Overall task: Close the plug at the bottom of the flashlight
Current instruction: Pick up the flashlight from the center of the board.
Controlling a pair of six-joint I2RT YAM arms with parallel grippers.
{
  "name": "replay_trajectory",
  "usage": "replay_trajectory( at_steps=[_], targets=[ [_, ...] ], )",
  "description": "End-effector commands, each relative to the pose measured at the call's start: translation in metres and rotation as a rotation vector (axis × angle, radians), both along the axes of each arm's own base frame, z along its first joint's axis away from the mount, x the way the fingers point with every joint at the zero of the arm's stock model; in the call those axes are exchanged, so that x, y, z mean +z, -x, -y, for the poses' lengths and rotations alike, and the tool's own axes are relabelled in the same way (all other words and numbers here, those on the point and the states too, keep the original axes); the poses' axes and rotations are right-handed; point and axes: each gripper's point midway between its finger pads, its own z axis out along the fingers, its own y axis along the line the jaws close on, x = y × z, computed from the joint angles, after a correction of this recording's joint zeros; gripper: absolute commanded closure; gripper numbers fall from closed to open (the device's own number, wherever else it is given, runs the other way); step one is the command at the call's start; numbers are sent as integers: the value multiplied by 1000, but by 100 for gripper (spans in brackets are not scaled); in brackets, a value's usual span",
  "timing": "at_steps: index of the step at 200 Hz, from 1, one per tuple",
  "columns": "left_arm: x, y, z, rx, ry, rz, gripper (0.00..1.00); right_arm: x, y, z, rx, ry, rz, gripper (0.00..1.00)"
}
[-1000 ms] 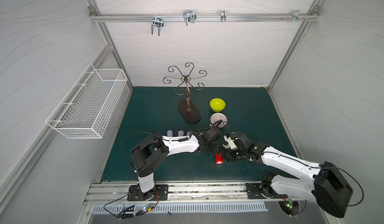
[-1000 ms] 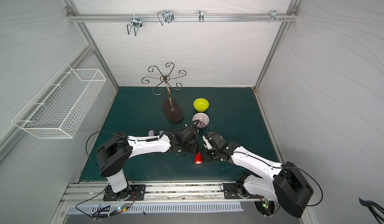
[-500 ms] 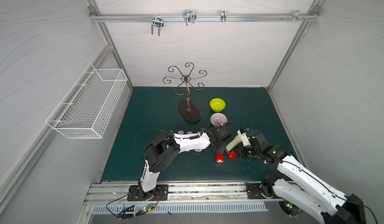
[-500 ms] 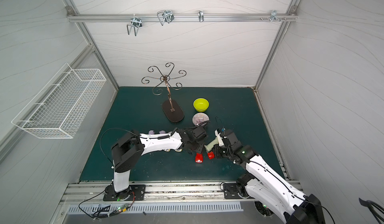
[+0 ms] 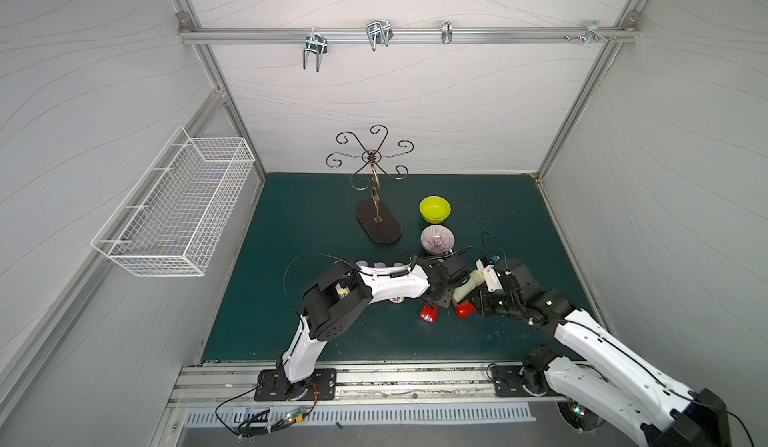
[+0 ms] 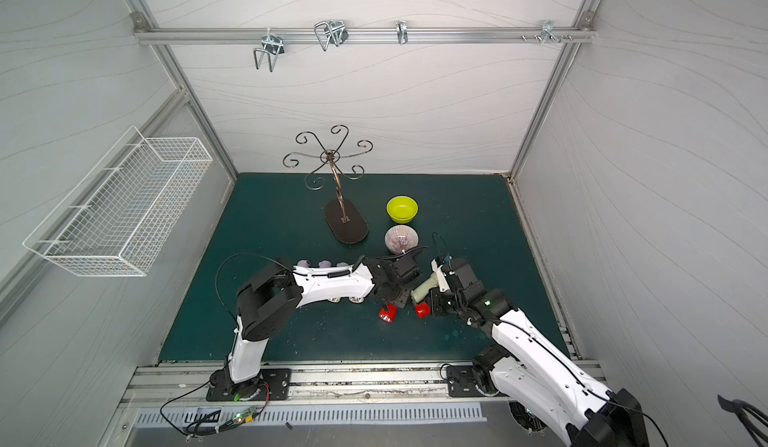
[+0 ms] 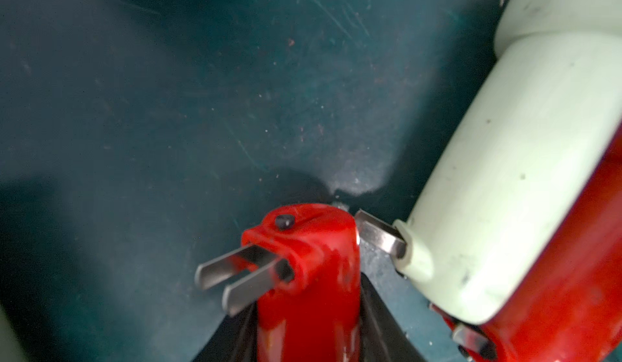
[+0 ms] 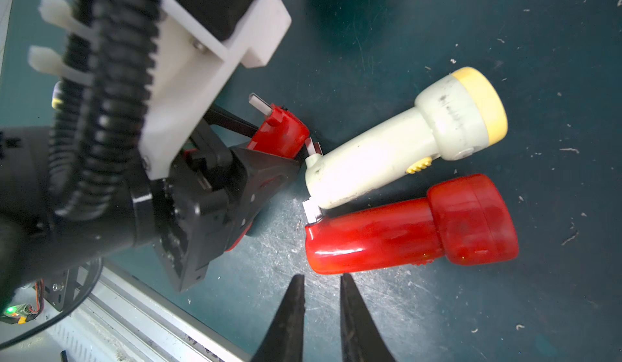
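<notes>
Since the left hand is clenched on the barrel of a small red flashlight, low centre of the left wrist frame, I take that one as the work piece. Its two-blade plug stands swung out from the tail end, not yet folded in. Judgement: a light, rigid, glossy plastic shell, likely slippery under the pads. The prongs look like stiff metal on a small hinge, so press on their flats near the tips, toward the body, with the barrel gripped close to the tail. The right hand, bottom centre of the right wrist frame, is released, with the jaws a narrow gap apart and nothing between them. Just above it lie a second red flashlight and a cream flashlight, side by side and apparently touching, flat on the green surface. The cream one's blade sits just beside the held tail, so it is crowded there, with a snag risk. In a top view the striped bowl, lime bowl and hook stand sit mid-frame, apart from the work.
</notes>
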Motion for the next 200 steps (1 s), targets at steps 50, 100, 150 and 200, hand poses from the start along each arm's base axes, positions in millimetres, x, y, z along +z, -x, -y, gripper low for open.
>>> replay_trajectory(
  at_steps=[50, 100, 150, 200],
  targets=[
    [70, 4, -5, -67, 166, 132, 73, 8, 1, -1, 10, -25, 11, 78],
    [127, 6, -11, -177, 304, 297, 76, 13, -2, -10, 32, -61, 12, 66],
    [167, 12, -22, -247, 493, 338, 78, 26, -14, -22, 58, -76, 26, 60],
    [210, 29, -38, -380, 727, 396, 91, 51, -29, -41, 100, -135, 62, 60]
  ],
)
